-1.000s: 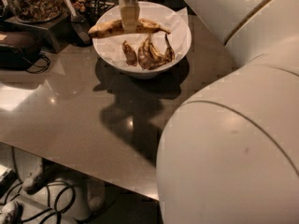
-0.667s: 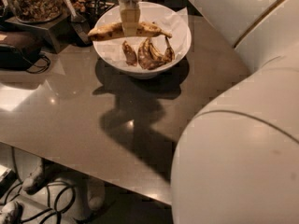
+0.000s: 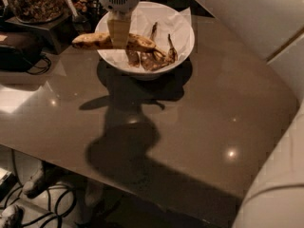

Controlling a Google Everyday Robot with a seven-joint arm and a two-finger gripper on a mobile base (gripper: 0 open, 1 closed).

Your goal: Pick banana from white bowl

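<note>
One relation governs the coming move: the long, brown-speckled yellow banana (image 3: 91, 40) lies crosswise to the two-finger gripper (image 3: 118, 41), which descends from the top of the view under its white housing. The tan fingers (image 3: 118, 30) are clamped across the banana at about mid-length, so its long axis runs left to right, roughly level, with similar lengths on either side of the grip. The right end is over the large glossy white bowl lined with crumpled white paper (image 3: 186, 30). The left end projects past the bowl's left rim, over the glossy grey-brown table (image 3: 213, 108). Smaller, darker shrivelled bananas (image 3: 153, 58) lie in the bowl just below and right of the grip; contact with the held fruit cannot be determined. Judgement: a straight upward lift suits, as the grip is central and tipping risk is low. The glass jar of nuts (image 3: 35, 1) stands near the projecting end, so leftward travel calls for care.
</note>
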